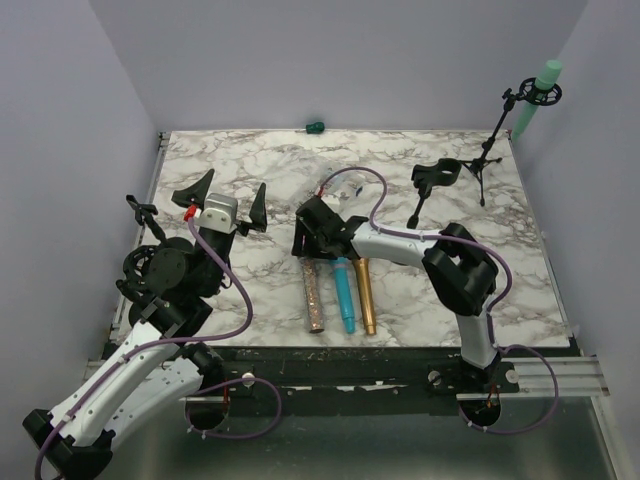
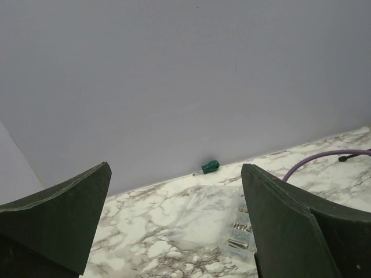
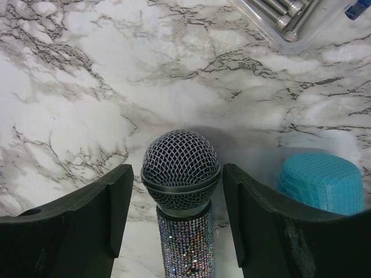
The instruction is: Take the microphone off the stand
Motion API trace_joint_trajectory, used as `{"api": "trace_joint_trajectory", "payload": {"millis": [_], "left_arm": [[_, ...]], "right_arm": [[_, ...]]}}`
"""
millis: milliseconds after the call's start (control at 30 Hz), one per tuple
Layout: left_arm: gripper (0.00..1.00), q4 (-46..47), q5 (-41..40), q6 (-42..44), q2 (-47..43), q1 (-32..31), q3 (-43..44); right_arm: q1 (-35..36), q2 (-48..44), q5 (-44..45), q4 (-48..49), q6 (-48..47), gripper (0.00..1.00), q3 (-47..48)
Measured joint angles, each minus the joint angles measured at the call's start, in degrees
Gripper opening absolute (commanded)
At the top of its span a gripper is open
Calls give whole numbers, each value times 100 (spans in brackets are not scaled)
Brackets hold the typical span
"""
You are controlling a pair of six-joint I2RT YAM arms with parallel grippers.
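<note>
Top external: marble table (image 1: 250, 170), lilac walls (image 1: 350, 60).
We see left gripper (image 2: 175, 174) gaping; right gripper (image 3: 177, 174) open astride glitter mic (image 3: 184, 243) at 6 o'clock.

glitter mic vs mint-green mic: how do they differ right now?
The glitter microphone lies flat on the table inside the open right gripper; the mint-green microphone sits tilted in its stand at the far right corner. The glitter microphone's body sparkles in many colours; the mint-green microphone is plain. Both are handheld microphones.

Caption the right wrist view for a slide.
Right gripper open, straddling the rhinestone microphone on the marble table, teal microphone alongside.
</note>
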Motion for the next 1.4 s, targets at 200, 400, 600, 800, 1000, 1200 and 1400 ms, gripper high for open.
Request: {"api": "trace_joint_trajectory", "payload": {"millis": [200,400,600,800,1000,1200,1400], "left_arm": [[98,0,-20,2,0,0,0],[98,-2,-31,2,-13,0,-2],[98,0,-31,-4,-59,-20,-2],[98,-2,-31,-50,-52,-76,-2],[98,-4,-28,-87,-46,-146,-2],[99,-4,-31,-90,-20,-203,-2],[99,-4,-31,-94,13,-229,-2]], "right_arm": [[81,-179,0,-13,-201,79,63],[114,-1397,24,-107,-597,88,63],[114,-3283,570,-212,-1121,88,76],[114,-4435,1360,-710,-1552,87,90],[111,-5062,2345,-1401,-1775,89,98],[111,-5375,3217,-2240,-1705,100,81],[107,-6105,3967,-2664,-1460,100,-503]]}}
